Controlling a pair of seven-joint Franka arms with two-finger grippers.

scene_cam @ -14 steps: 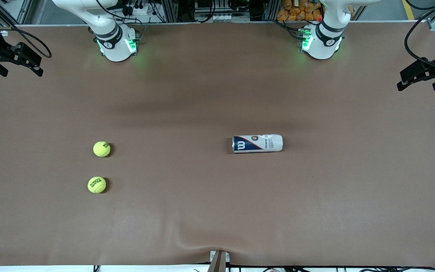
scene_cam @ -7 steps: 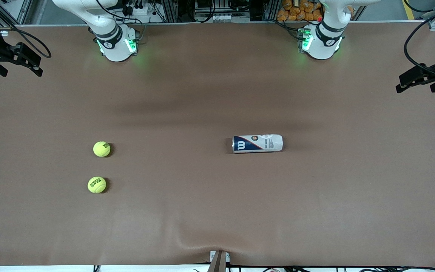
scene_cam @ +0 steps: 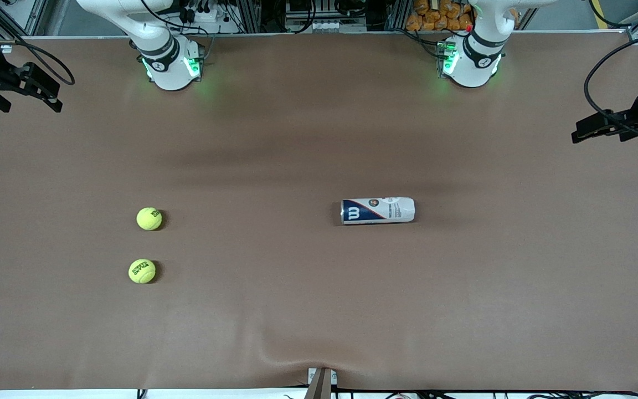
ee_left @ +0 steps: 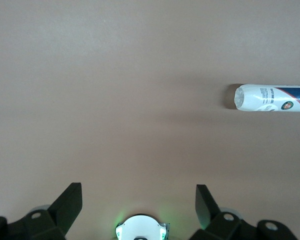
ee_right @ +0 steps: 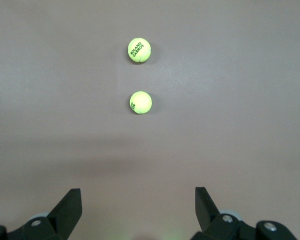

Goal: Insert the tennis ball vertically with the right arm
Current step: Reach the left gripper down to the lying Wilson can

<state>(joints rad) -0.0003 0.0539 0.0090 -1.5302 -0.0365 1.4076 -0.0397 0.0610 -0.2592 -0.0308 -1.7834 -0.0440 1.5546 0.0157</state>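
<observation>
Two yellow-green tennis balls lie on the brown table toward the right arm's end, one (scene_cam: 149,218) farther from the front camera than the other (scene_cam: 142,271). Both show in the right wrist view (ee_right: 140,102) (ee_right: 139,50). A white and blue ball can (scene_cam: 377,210) lies on its side near the middle and also shows in the left wrist view (ee_left: 272,98). My right gripper (scene_cam: 53,93) (ee_right: 137,202) is open and empty over the table's edge at the right arm's end. My left gripper (scene_cam: 582,133) (ee_left: 137,200) is open and empty over the left arm's end.
The two arm bases (scene_cam: 170,65) (scene_cam: 469,62) stand along the table's edge farthest from the front camera. A small bracket (scene_cam: 322,382) sits at the middle of the nearest edge, where the table cover is wrinkled.
My left gripper has moved inward over the table from its end, toward the can's side. The right arm, the balls and the can have not moved.
</observation>
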